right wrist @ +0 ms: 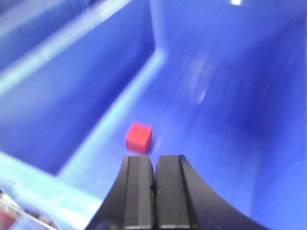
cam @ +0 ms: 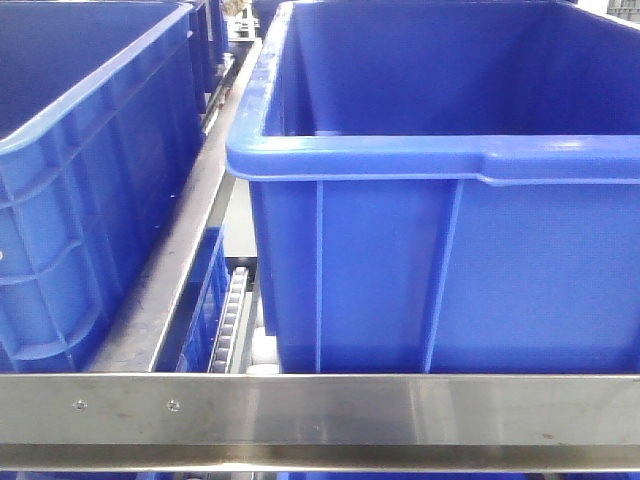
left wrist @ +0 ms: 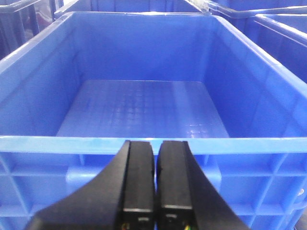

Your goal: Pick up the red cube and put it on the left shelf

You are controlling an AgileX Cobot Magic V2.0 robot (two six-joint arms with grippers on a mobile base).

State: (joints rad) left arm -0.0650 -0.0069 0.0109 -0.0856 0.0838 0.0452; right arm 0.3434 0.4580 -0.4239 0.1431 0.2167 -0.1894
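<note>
Right gripper (right wrist: 153, 191) jaws pressed together, empty | red cube (right wrist: 139, 138) on bin floor (right wrist: 216, 143) | your pick and placing remain

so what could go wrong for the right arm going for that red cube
The right end effector is shut, so it must open before descending or it will just knock the cube away. The cube lies close to the bin wall, near a corner, so one finger may have little room and could hit the wall. The right wrist view is blurred, so the cube's exact position is uncertain.
</note>
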